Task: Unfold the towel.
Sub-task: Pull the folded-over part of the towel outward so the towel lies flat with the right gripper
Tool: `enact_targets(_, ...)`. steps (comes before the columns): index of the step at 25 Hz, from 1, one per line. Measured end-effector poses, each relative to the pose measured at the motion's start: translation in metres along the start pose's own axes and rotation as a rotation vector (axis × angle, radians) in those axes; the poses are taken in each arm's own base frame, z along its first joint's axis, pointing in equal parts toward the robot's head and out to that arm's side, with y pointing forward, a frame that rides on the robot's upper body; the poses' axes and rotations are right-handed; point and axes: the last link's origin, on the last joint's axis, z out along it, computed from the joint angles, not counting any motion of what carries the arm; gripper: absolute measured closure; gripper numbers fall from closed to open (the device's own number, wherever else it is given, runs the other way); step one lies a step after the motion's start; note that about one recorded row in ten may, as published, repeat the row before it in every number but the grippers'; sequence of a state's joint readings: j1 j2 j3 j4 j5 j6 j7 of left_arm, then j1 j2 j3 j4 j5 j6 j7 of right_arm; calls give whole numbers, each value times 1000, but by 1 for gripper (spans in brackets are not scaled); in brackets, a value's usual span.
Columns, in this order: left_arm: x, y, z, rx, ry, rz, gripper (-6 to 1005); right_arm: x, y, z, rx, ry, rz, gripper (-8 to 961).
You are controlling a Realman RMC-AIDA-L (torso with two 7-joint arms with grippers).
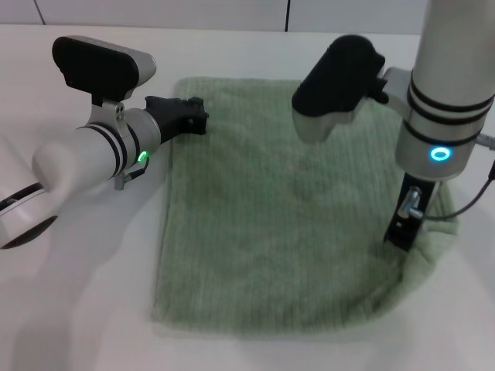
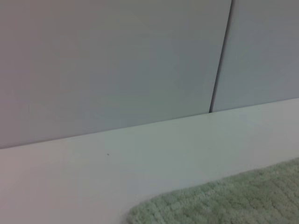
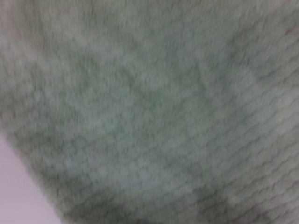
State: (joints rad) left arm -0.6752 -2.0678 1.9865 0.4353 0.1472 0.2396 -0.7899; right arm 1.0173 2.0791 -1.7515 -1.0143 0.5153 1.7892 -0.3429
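The pale green towel (image 1: 286, 209) lies spread nearly flat on the white table (image 1: 77, 309). Its near right corner is puckered and lifted a little. My right gripper (image 1: 401, 234) points straight down at that right edge and is shut on the bunched cloth. The right wrist view is filled by the towel (image 3: 149, 107) seen from very close. My left gripper (image 1: 186, 114) lies low at the towel's far left corner, at its edge. The left wrist view shows only that corner of the towel (image 2: 224, 200).
A pale wall (image 2: 107, 60) with a dark vertical seam (image 2: 219, 60) stands behind the table's far edge. Bare table surface (image 2: 140, 154) runs left of and in front of the towel. My right arm's bulky wrist (image 1: 441, 116) hangs over the towel's right side.
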Motion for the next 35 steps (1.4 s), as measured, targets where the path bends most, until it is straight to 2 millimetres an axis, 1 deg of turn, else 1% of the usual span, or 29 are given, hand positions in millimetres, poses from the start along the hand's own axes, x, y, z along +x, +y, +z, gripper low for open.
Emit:
enact_targets(5, 0, 0, 0, 0, 0, 0, 928, 2, 5, 9, -6, 55, -19, 912)
enact_targets(12, 0, 0, 0, 0, 0, 0, 927, 3, 13, 17, -67, 101, -19, 908)
enact_targets(17, -1, 0, 0, 0, -1, 0, 926, 8, 11, 25, -61, 157, -6, 904)
enact_targets(32, 0, 0, 0, -1, 1, 3, 922, 10, 7, 31, -39, 174, -6, 894)
enact_targets(35, 1, 0, 0, 0, 1, 2, 921, 8, 7, 29, -36, 167, -12, 788)
